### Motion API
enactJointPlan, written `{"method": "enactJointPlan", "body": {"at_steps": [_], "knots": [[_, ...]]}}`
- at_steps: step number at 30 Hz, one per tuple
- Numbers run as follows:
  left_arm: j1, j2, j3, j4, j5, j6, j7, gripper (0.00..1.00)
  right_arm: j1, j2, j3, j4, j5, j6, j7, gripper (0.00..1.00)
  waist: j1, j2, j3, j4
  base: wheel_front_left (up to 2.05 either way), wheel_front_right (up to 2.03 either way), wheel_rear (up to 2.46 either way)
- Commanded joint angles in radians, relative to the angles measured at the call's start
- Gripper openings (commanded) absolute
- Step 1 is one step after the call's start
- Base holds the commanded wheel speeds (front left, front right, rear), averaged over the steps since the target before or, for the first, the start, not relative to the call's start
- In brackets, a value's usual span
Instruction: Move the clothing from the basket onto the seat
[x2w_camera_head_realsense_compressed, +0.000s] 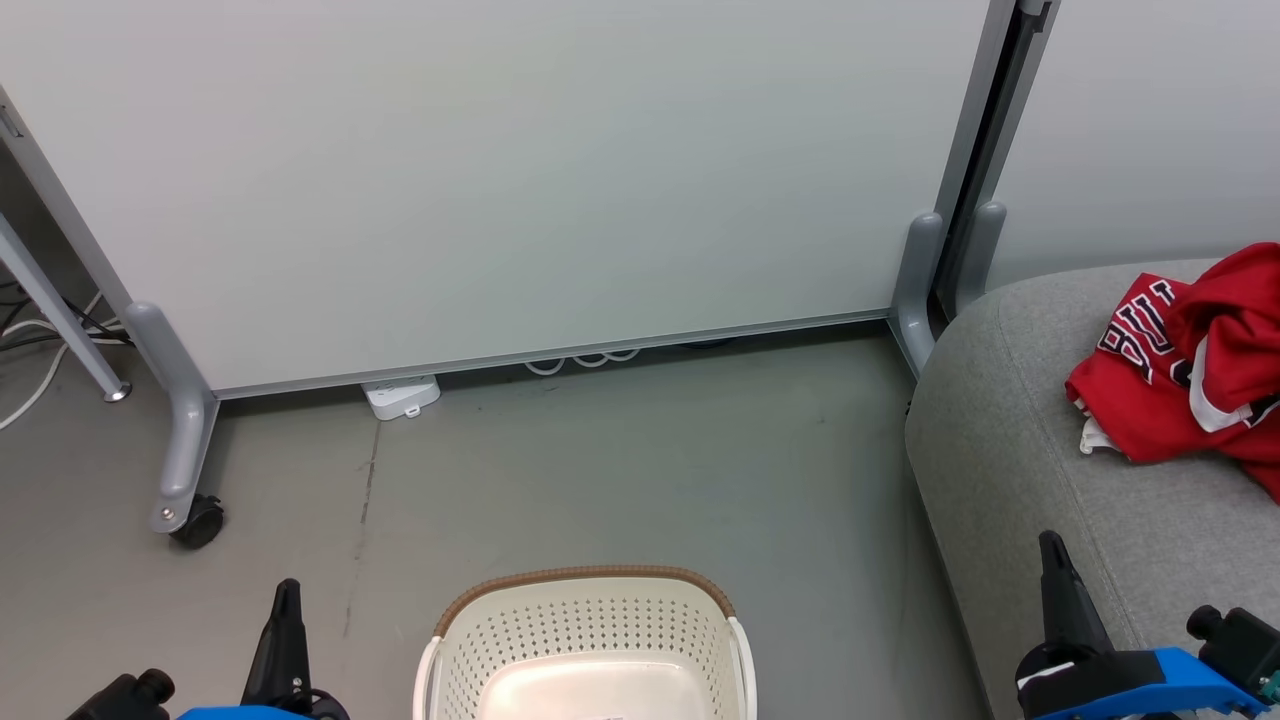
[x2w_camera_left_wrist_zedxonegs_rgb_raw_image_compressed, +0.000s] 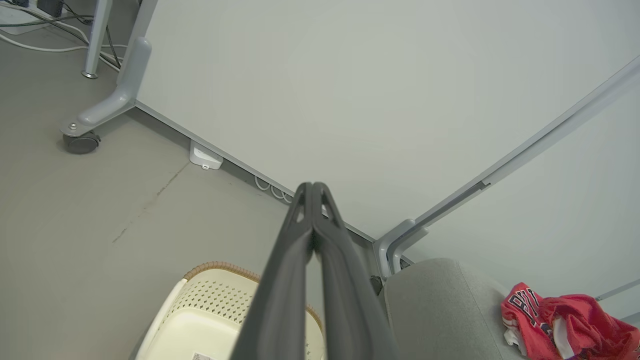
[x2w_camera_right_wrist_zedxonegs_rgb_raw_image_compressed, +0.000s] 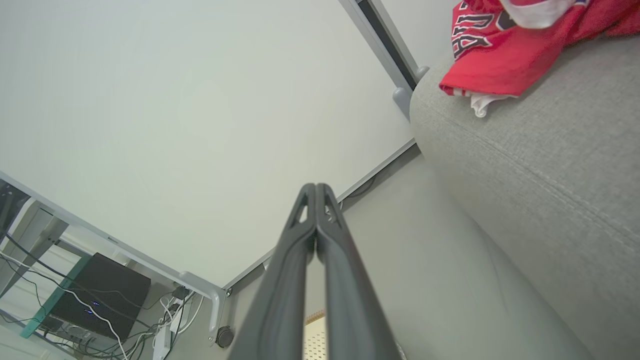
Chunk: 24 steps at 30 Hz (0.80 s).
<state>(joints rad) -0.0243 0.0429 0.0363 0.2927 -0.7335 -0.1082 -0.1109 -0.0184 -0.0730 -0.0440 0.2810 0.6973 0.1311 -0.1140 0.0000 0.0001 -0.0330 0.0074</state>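
At the far left, a black caster wheel (x2w_camera_head_realsense_compressed: 200, 522) is sitting under a grey foot of the large white partition panel (x2w_camera_head_realsense_compressed: 550, 180), which is standing on the grey floor (x2w_camera_head_realsense_compressed: 650, 470). Just right of it we are holding our left gripper (x2w_camera_head_realsense_compressed: 287, 598) low, and its two long dark fingers are pressing together on nothing. Next, a small white power strip (x2w_camera_head_realsense_compressed: 402, 396) is lying at the bottom of the panel. In the middle, the cream-white perforated plastic basket with a brown braided-look rim (x2w_camera_head_realsense_compressed: 590, 578) is standing on the floor and showing us its bare pale bottom. Further right, the large light-grey woven-fabric seat (x2w_camera_head_realsense_compressed: 1000, 440) is standing apart from the basket. Our right gripper (x2w_camera_head_realsense_compressed: 1052, 550) is hovering near the rounded edge of the seat, with its fingers also lying together and gripping nothing. At the far right, the red basketball clothing with white trim and black-and-white lettering (x2w_camera_head_realsense_compressed: 1180, 390) is lying crumpled on the seat, well apart from both grippers.
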Motion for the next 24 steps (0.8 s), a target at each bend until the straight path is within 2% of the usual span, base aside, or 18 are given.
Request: {"method": "enactJointPlan", "body": {"at_steps": [1, 24], "knots": [[-0.033, 0.006, 0.01, -0.017, -0.031, -0.005, 0.007, 0.0, -0.03, 0.001, -0.006, -0.017, 0.033, 0.0, 0.008, 0.0, 0.0, -0.0001, 0.0, 0.0, 0.0, 0.0, 0.0], [-0.053, 0.007, 0.034, -0.028, -0.317, -0.011, 0.081, 0.0, -0.053, 0.009, -0.028, -0.025, 0.331, 0.0, 0.082, 0.0, 0.0, -0.0001, 0.01, -0.002, 0.0, 0.0, 0.0]]}}
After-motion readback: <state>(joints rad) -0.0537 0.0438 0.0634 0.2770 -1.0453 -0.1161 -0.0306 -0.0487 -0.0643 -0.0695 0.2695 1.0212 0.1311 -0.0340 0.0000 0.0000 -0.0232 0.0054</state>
